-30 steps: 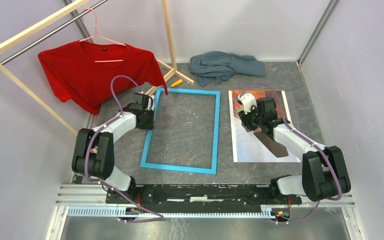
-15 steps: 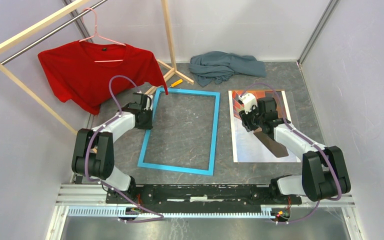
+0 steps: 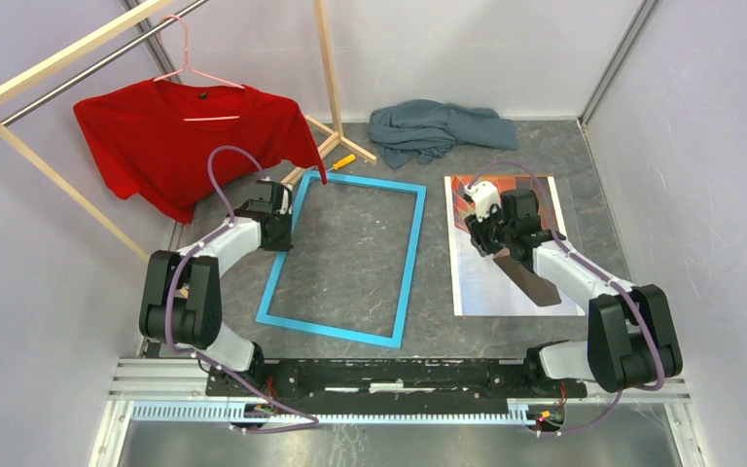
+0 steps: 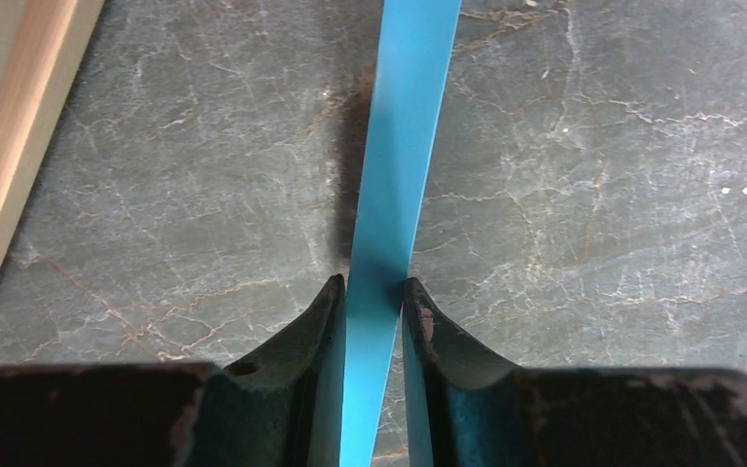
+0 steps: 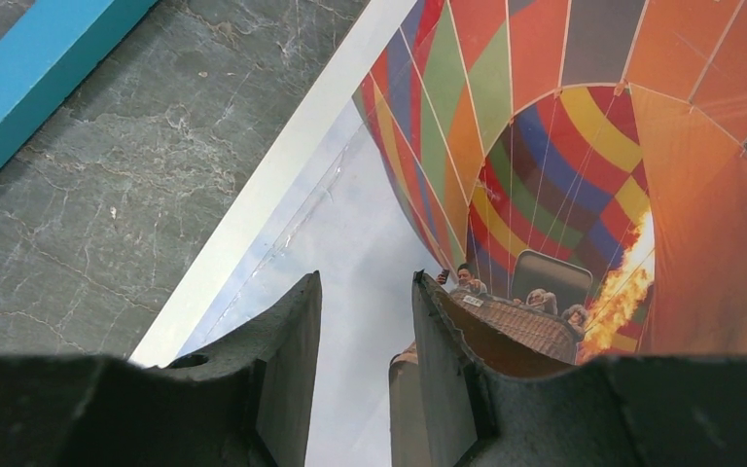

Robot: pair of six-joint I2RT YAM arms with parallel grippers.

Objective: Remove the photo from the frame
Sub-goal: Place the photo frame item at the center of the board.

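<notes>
Left gripper (image 4: 373, 284) pinches the left rail of the frame (image 3: 410, 253), centre of the top view. Right gripper (image 5: 365, 292) hovers half-open, holding nothing, above the photo (image 3: 486, 287) at centre-right.

Wide overhead, wrist views close, frame (image 3: 360, 182) seemingly shared

The frame (image 4: 401, 175) has a smooth, matt, light-blue painted face. The photo (image 5: 545, 146) is a glossy paper print with a faint sheen. The tabletop (image 4: 156, 195) looks like dark grey veined stone, dull rather than shiny. The left gripper (image 4: 373, 284) has dark, scuffed plastic fingers (image 4: 306, 341). The rack (image 3: 329, 68) is pale bare wood; the red shirt (image 3: 175, 136) is soft matt cloth.
</notes>
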